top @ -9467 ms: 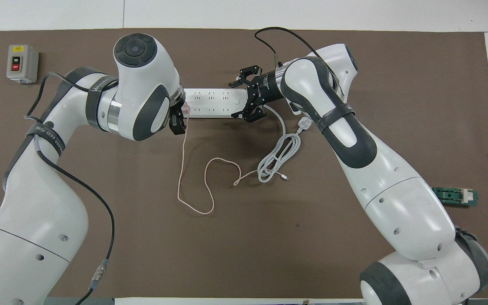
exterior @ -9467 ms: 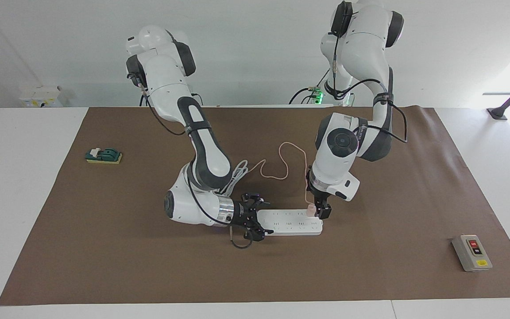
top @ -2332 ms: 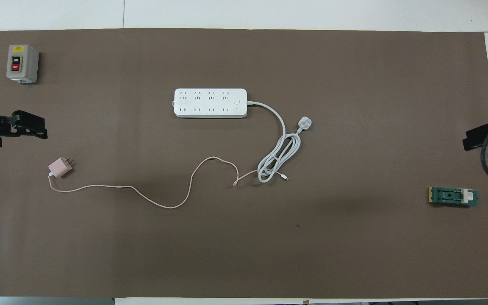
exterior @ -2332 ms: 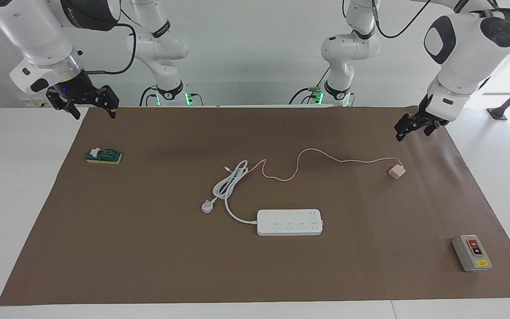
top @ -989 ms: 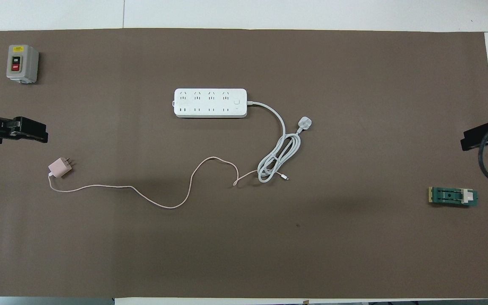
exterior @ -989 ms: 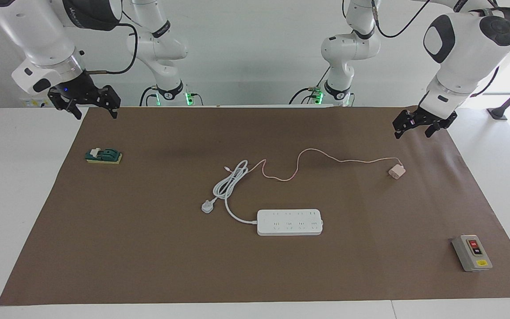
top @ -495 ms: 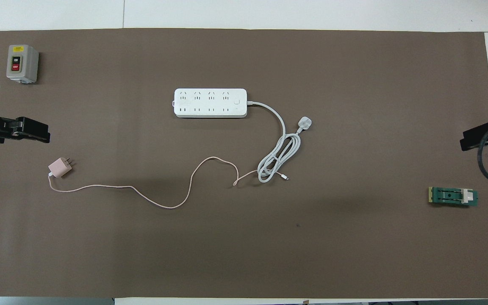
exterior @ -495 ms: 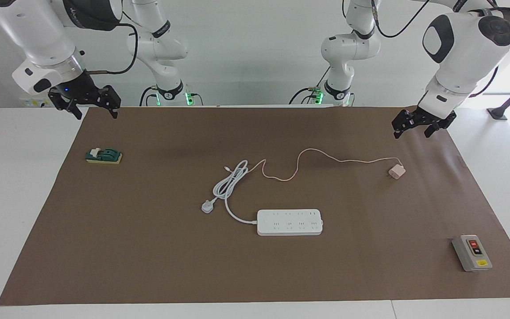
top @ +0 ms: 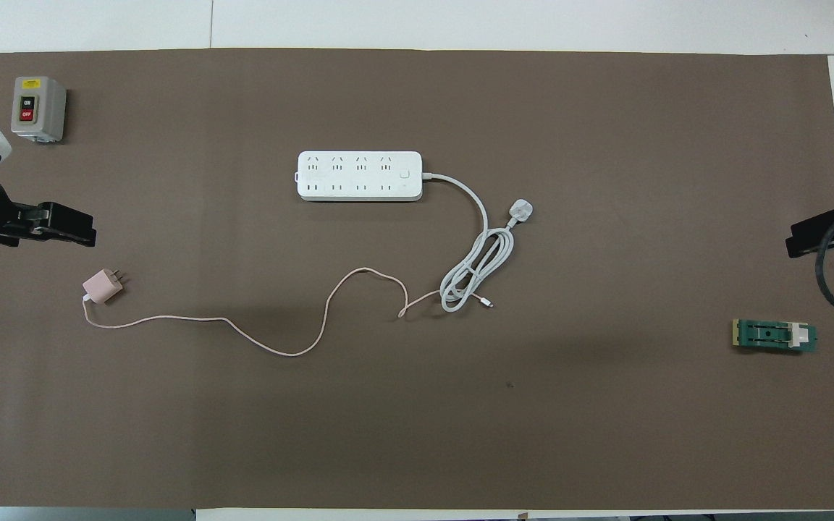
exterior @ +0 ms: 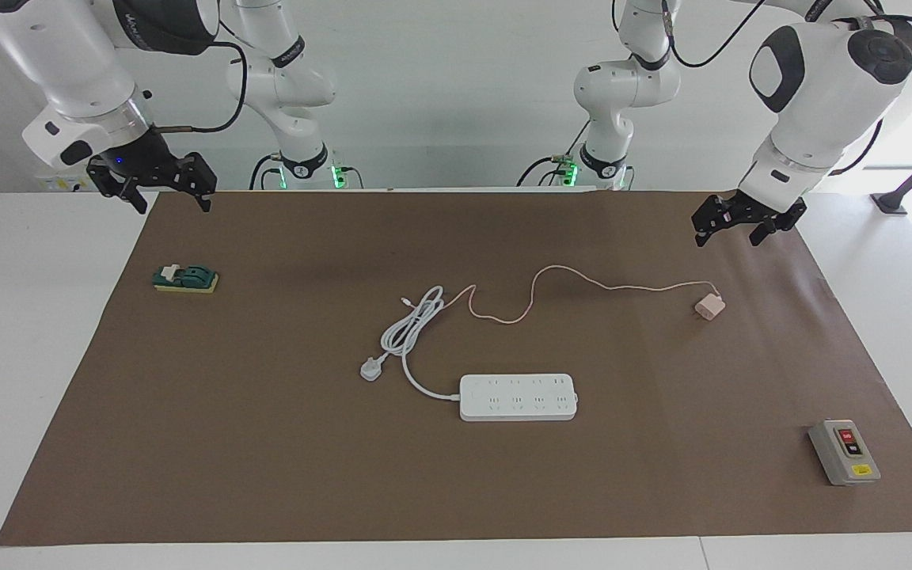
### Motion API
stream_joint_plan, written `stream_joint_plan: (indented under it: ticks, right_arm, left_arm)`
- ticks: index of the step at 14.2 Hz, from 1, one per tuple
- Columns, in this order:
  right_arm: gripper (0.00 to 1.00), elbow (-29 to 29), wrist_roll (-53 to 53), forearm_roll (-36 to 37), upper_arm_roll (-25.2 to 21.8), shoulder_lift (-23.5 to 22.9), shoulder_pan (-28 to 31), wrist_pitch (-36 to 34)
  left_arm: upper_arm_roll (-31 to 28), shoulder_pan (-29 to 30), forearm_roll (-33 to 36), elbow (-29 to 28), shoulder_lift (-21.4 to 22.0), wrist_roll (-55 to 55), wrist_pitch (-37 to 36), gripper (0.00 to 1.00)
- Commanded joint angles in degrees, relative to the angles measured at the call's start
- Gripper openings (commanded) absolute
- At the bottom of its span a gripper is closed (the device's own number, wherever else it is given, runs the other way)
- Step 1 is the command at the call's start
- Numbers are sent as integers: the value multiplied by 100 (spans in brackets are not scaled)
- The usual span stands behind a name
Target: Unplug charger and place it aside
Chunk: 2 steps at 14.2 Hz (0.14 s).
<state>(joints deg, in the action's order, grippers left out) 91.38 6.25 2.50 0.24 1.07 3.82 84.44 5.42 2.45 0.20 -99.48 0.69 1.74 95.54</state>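
On the brown mat (exterior: 266,443), toward the left arm's end, lies the small pale pink cube-shaped charger (exterior: 709,306), unplugged, well apart from the white power strip (exterior: 518,397). Right gripper (exterior: 161,184): raised, released, empty. Left gripper (exterior: 737,220): raised, released, empty.

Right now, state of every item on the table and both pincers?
charger: unplugged, lying on the mat toward the left arm's end, cable trailing to the middle
power strip: sockets all empty
white plug: loose on the mat, cord coiled
switch box: resting near the mat's corner
green block: lying untouched
left pincer: open, empty, raised
right pincer: open, empty, raised
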Motion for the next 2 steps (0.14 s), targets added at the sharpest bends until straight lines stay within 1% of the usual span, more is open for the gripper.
stream_joint_plan:
  ticks: [1, 2]
  right_arm:
    - [100, 152, -45, -83, 46, 121, 40, 90]
    - [100, 152, -45, -83, 46, 121, 40, 99]
  left_arm:
    - [-49, -60, -64, -36, 71, 63, -97, 100]
    - [-49, -60, -64, -36, 71, 63, -97, 100]
